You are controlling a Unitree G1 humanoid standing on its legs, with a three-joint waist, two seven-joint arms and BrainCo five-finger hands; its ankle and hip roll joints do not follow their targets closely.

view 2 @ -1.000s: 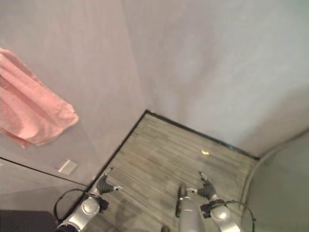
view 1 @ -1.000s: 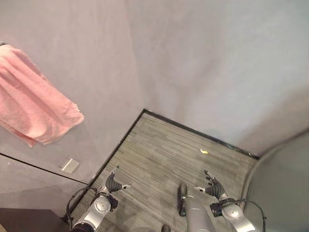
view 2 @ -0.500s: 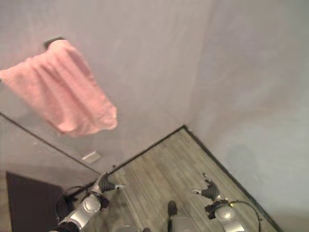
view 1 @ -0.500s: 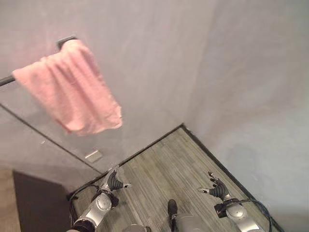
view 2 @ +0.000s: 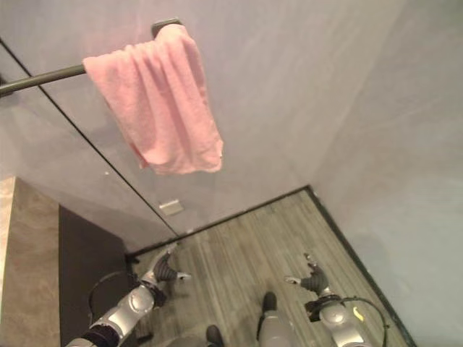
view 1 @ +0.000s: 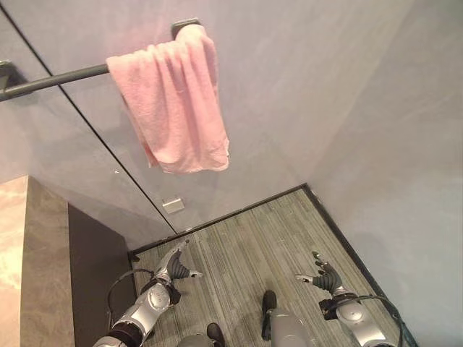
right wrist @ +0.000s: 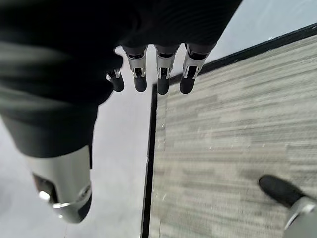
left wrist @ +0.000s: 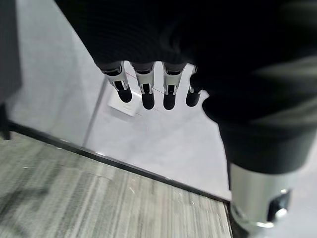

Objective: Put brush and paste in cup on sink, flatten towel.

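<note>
towel (view 1: 173,101) bunched on rail (view 1: 54,79) (pink) — untouched

The two eye views look down from the robot's head at a striped floor (view 1: 246,253) meeting grey walls in a corner, taking in a pink towel (view 1: 173,101) on a dark rail (view 1: 58,78) high on the wall; both share that scene, the right eye view set slightly aside; the left wrist view looks from very close along the left hand (left wrist: 143,89) toward the wall's base and a white wall plate (left wrist: 124,105); the right wrist view looks likewise along the right hand (right wrist: 161,74) at the floor's dark skirting (right wrist: 150,163)
</note>
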